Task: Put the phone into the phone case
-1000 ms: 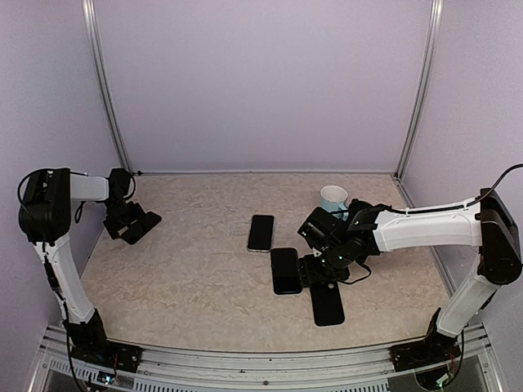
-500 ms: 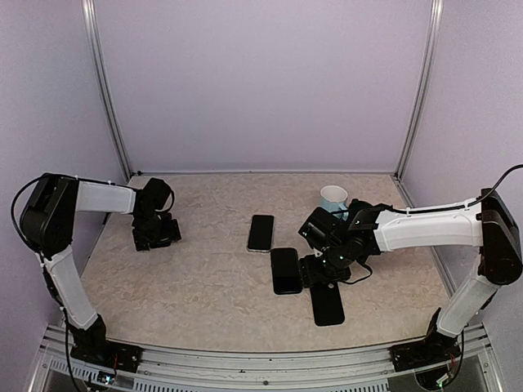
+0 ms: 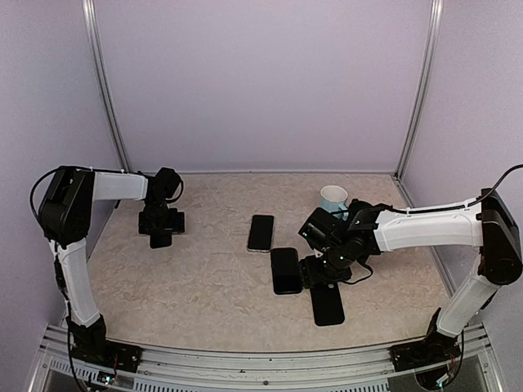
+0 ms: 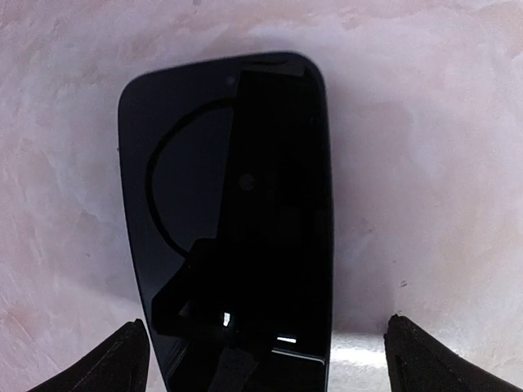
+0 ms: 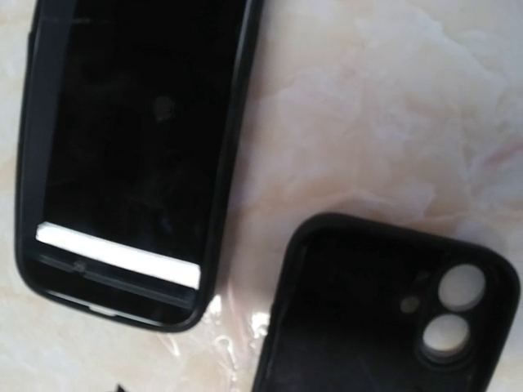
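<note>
Our left pincer [image 4: 263,355] stands wide, its two fingertips [image 4: 114,363] showing at the lower corners of its own camera. Directly beneath and between them a dark glossy slab [image 4: 237,220] with rounded corners lies flat on the marbled table [image 4: 425,163]. One tip is just beside the slab's edge, the other stands apart from it with bare table between, and neither grips it. We cannot tell whether that slab is a phone or a cover. Our right pincer [image 3: 315,273] hangs low over the middle of the table, and from these views we cannot tell how far its jaws are parted. Just under it, toward its near side, lies the phone case [image 5: 384,310], black and empty, the two round holes of its camera cut-out showing pale. Just beside the case, on the pincer's side facing the left arm, lies a rimmed black piece [image 5: 131,155] whose shiny face throws back a white bar of light; a strip of table parts the two. The phone [image 3: 261,233] lies flat beyond that piece, farther from the right pincer, between both pincers yet well apart from the left one, and outside the case. A pale mug [image 3: 333,198] stands on the far side of the right pincer's wrist.
</note>
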Controlling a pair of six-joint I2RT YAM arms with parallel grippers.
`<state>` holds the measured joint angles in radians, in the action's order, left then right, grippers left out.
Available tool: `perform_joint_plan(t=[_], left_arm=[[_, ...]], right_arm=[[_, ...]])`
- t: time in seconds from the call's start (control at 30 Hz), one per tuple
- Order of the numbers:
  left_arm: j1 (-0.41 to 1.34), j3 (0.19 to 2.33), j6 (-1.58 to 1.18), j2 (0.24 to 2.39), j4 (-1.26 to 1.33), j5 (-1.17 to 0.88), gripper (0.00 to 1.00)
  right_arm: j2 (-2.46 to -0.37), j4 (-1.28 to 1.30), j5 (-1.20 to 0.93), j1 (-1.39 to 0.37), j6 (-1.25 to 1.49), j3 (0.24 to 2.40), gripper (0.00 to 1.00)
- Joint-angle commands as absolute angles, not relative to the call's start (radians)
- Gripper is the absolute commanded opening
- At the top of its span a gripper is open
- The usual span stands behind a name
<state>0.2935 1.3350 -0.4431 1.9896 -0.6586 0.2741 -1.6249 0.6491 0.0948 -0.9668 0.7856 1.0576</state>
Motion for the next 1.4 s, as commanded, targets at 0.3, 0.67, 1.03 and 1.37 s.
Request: perform_joint_plan(t=[0.3, 0.67, 1.03, 1.37], left_arm=[[0.267, 1.274, -0.390, 2.024, -0.651, 0.211, 0.96], [0.153, 1.197, -0.435, 1.872, -0.570, 0.132, 0.99], [0.140, 1.219, -0.366, 1.960, -0.575, 0.076, 0.98], [0.249, 1.161, -0.320, 1.950, -0.589, 0.017, 0.81]], right_arm=[[-1.609, 0.683, 0.123, -0.980, 0.783, 1.070, 0.71], [-1.607, 0.682, 0.128, -0.980, 0.780, 1.059, 0.71], [-1.606, 0.684, 0.123, -0.980, 0.784, 1.060, 0.72], [-1.625, 0.696, 0.117, -0.980, 0.767, 1.084, 0.72]])
